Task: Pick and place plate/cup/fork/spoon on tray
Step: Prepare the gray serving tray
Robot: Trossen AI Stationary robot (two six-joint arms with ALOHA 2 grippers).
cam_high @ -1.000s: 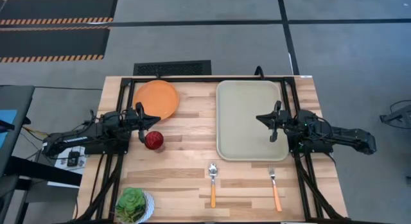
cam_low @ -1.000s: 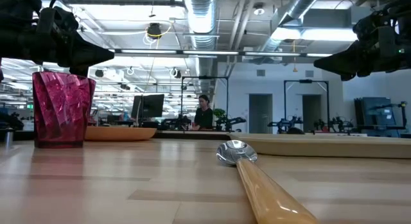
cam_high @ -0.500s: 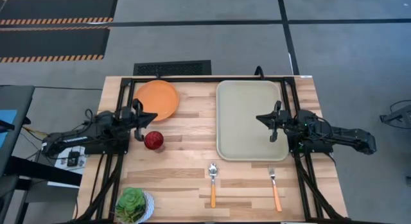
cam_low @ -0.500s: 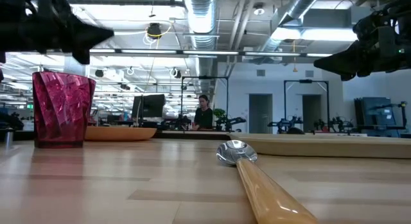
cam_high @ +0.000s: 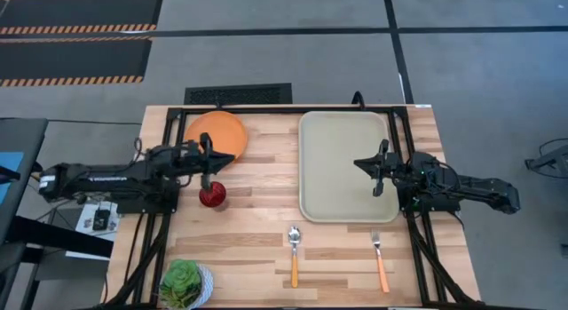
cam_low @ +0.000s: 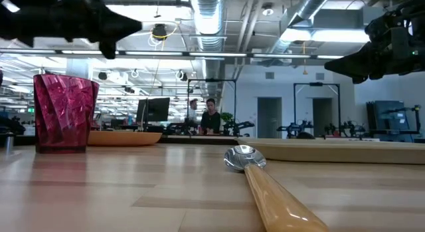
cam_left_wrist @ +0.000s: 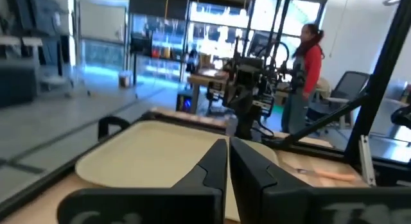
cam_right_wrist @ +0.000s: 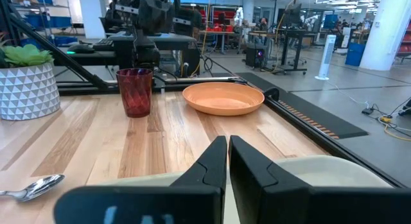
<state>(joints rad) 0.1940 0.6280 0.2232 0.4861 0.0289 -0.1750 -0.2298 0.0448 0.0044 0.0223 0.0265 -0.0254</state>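
Observation:
The orange plate [cam_high: 216, 137] lies flat at the table's far left. The dark red cup [cam_high: 212, 196] stands upright just near of it and also shows in the low view [cam_low: 64, 112]. My left gripper [cam_high: 227, 160] is shut and empty. It hovers high over the plate's near rim, above and beyond the cup [cam_low: 126, 26]. My right gripper [cam_high: 358, 163] is shut and empty, hovering over the beige tray [cam_high: 344, 166]. The spoon [cam_high: 294, 250] and the fork [cam_high: 379, 257] lie flat on the table, near of the tray.
A small white bowl with green leaves [cam_high: 184, 284] stands at the table's near left corner. Bare wood lies between the cup and the tray. A dark frame [cam_high: 293, 107] runs along the table's far edge. People stand in the room beyond the table [cam_low: 211, 119].
My left gripper has risen and reached toward the table's right, passing from beside the cup's top to higher above it. The cup, the plate and my right arm have kept still.

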